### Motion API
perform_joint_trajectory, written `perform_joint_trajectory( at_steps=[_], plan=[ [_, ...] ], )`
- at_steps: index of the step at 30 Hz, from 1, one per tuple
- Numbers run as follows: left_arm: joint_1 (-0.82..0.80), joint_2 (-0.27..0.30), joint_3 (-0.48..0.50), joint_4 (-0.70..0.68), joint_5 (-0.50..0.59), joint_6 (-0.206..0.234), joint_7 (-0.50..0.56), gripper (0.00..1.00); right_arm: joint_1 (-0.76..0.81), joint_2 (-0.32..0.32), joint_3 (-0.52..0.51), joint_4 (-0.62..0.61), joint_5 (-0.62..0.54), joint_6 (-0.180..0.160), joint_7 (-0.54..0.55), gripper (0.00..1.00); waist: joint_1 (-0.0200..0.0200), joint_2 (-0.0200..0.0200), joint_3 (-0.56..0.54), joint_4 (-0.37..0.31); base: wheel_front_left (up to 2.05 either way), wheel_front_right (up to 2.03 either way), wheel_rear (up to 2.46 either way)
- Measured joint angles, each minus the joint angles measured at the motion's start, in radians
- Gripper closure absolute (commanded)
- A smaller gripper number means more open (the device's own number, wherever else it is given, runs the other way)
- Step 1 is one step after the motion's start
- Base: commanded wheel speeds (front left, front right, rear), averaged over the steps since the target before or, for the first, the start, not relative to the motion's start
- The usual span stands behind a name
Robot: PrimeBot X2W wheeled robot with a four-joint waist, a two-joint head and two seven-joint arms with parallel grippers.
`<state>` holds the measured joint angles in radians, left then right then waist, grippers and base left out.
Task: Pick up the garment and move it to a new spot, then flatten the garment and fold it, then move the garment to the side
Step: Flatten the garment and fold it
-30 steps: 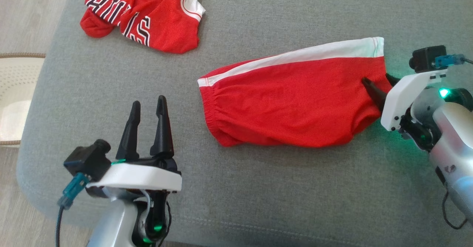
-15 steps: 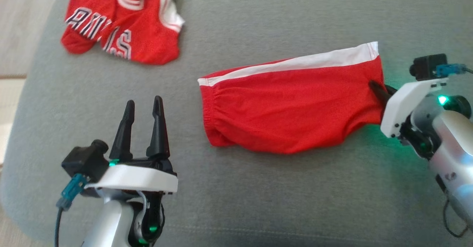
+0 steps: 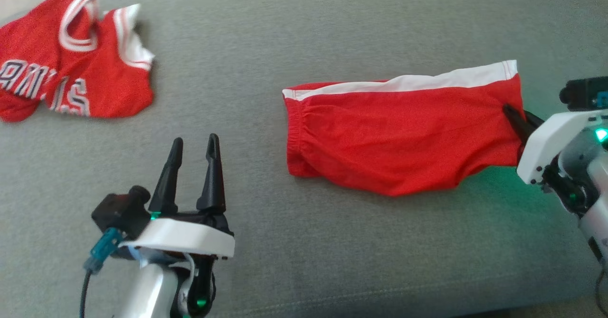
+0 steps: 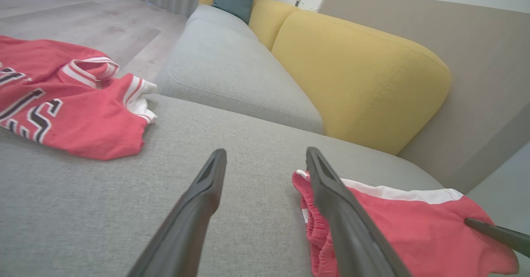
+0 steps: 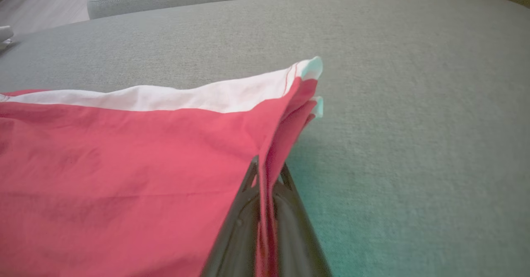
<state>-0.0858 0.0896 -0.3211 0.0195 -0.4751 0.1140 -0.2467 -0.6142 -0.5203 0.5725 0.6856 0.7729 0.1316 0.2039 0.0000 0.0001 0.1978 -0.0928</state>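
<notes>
Right gripper [image 3: 517, 112] clamped on the leg hem of the red shorts [image 3: 399, 142]; left gripper [image 3: 194, 139] open and empty.
Shorts lie mostly flat on the grey cushion [image 3: 332, 251], with the elastic waistband toward the left gripper but apart from it and the white side stripe along the far edge. The red jersey [image 3: 71, 80] is well apart at far left. Fabric looks thin, light and limp, so from one hold it should drape and fold over itself. Weight is no concern, and slip risk is low once pinched. Right wrist view shows hem fabric sandwiched between the fingers, so the pinch looks sound. For a clean carry I'd also take a waistband corner with the left gripper, keeping the cloth stretched between the two holds.
</notes>
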Motion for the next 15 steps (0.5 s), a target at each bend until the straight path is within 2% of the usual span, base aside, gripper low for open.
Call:
perform_joint_trajectory(
  at_steps=[6, 15],
  plan=[
    [-0.002, 0.0, -0.02, 0.015, 0.0, -0.001, 0.004, 0.0, 0.05, 0.022, -0.055, -0.059, -0.009, 0.0, 0.012, 1.0, 0.0, 0.0, -0.001, -0.027, 0.0, 0.0, 0.0],
    [0.001, -0.002, -0.026, 0.03, -0.003, 0.0, 0.007, 0.0, 0.102, 0.12, -0.079, -0.251, 0.001, 0.0, 0.074, 1.0, 0.0, 0.0, -0.031, 0.037, 0.0, 0.0, 0.0]
  ],
)
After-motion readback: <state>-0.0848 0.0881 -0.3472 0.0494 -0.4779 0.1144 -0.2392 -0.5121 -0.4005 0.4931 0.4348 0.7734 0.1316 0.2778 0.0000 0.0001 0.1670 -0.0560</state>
